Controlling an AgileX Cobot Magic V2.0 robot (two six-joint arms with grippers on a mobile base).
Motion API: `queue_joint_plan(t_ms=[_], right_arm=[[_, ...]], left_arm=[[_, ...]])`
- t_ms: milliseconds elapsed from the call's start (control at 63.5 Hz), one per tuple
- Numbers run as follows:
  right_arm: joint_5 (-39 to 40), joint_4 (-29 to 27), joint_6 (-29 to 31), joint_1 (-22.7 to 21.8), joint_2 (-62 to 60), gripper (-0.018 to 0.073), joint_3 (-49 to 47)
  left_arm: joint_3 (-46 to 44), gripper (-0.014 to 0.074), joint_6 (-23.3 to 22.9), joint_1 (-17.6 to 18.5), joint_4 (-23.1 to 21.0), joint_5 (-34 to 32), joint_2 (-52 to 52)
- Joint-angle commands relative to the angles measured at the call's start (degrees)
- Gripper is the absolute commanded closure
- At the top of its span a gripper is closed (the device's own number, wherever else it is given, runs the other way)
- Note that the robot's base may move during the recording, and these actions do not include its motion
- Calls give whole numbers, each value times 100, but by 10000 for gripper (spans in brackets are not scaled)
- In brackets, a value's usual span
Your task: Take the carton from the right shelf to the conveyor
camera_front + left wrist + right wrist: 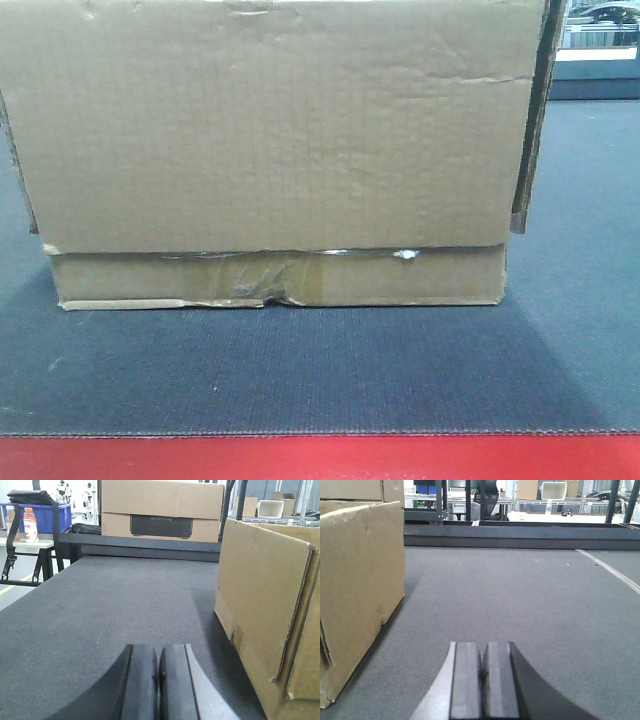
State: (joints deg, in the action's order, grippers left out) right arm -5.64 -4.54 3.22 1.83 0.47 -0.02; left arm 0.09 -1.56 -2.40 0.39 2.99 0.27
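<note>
The carton rested flat on the conveyor, filling the upper frame. Both tools, left and right, were closed and empty (each beside the carton); transfer appeared complete.

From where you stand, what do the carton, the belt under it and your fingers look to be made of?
The carton looks like plain brown corrugated cardboard, matte and creased, with fluting visible at a cut edge, and wrinkled clear tape along its lower seam. The conveyor belt seems a dark grey, finely ribbed fabric or rubber, with a red edge strip. The fingers look like matte black rubber, closed together.
</note>
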Motion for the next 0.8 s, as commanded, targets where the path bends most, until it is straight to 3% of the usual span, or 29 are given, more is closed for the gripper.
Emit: queue_joint_plan(t_ms=[0, 787], right_arm=[[158, 2, 35, 17, -47, 629, 2], [158, 2, 35, 17, -47, 629, 2]], left_arm=[[-9, 582, 23, -31, -39, -113, -27], [-9, 582, 23, -31, -39, -113, -27]])
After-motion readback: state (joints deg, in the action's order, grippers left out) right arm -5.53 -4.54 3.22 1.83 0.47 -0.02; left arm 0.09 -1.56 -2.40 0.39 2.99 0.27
